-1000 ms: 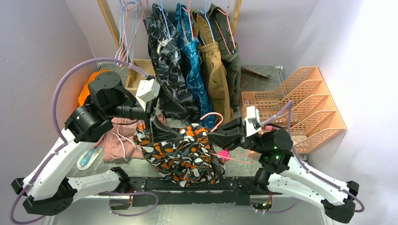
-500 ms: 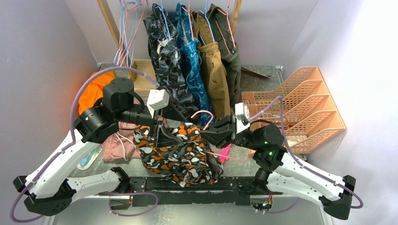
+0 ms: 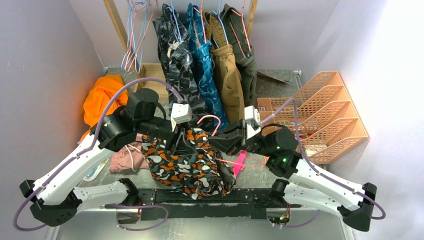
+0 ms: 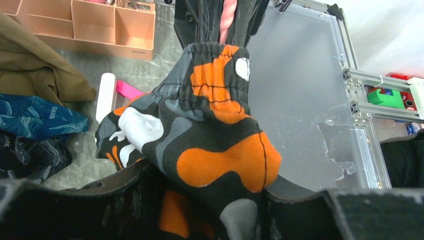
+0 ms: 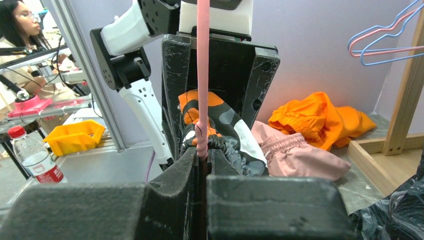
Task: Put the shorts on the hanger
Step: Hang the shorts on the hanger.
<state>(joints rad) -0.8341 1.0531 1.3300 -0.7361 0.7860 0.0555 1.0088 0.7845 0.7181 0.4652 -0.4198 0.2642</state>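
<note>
The shorts (image 3: pixel 187 162), in orange, black, white and grey camouflage, lie bunched at the table's front middle, with their upper edge lifted. My left gripper (image 3: pixel 181 144) comes in from the left and is closing on the shorts (image 4: pixel 215 125); fabric fills the gap between its fingers (image 4: pixel 117 185). My right gripper (image 3: pixel 216 140) faces it from the right, shut on the thin pink hanger (image 3: pixel 209 119). In the right wrist view the hanger wire (image 5: pixel 202 75) rises straight from my right gripper (image 5: pixel 206 152) past the shorts' elastic waistband (image 5: pixel 220 142). Part of the hanger is hidden in the fabric.
Dusty-pink shorts (image 3: pixel 122 155) and an orange garment (image 3: pixel 102 97) lie at the left. Several garments (image 3: pixel 205 60) hang on a rack at the back, beside spare wire hangers (image 3: pixel 132 30). A peach file organiser (image 3: pixel 325 112) stands at the right. A pink and white roller (image 4: pixel 107 95) lies on the table.
My left gripper has come lower over the shorts. My left gripper has gone from wide open to closing on the shorts' upper edge. The hanger has shifted left with my right gripper.
</note>
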